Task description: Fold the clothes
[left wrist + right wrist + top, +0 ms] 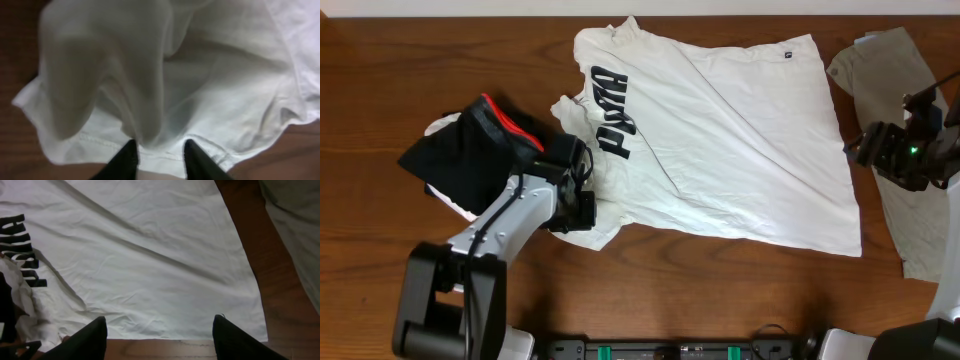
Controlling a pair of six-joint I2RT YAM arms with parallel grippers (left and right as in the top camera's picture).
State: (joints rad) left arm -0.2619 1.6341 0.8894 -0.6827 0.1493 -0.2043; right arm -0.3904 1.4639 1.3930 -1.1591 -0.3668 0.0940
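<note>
The white T-shirt [720, 130] with dark lettering lies spread across the table, its left sleeve area bunched up. My left gripper [582, 180] is at that bunched lower-left corner. In the left wrist view a fold of the shirt's hem [165, 160] sits between the narrowed fingers of the left gripper [160, 147], closing on the cloth. My right gripper [857, 148] hovers open at the shirt's right edge. Its wide-apart fingers hang high above the hem [160, 330] without touching it. The black garment [470, 150] with a red-edged waistband lies at the left. The khaki-grey garment [910, 160] is at the right.
The black garment partly covers a small white piece of cloth [445, 125]. Bare wooden table [720, 290] runs along the front edge, below the shirt. The khaki-grey garment [295, 230] lies close to the shirt's right side with a strip of wood between them.
</note>
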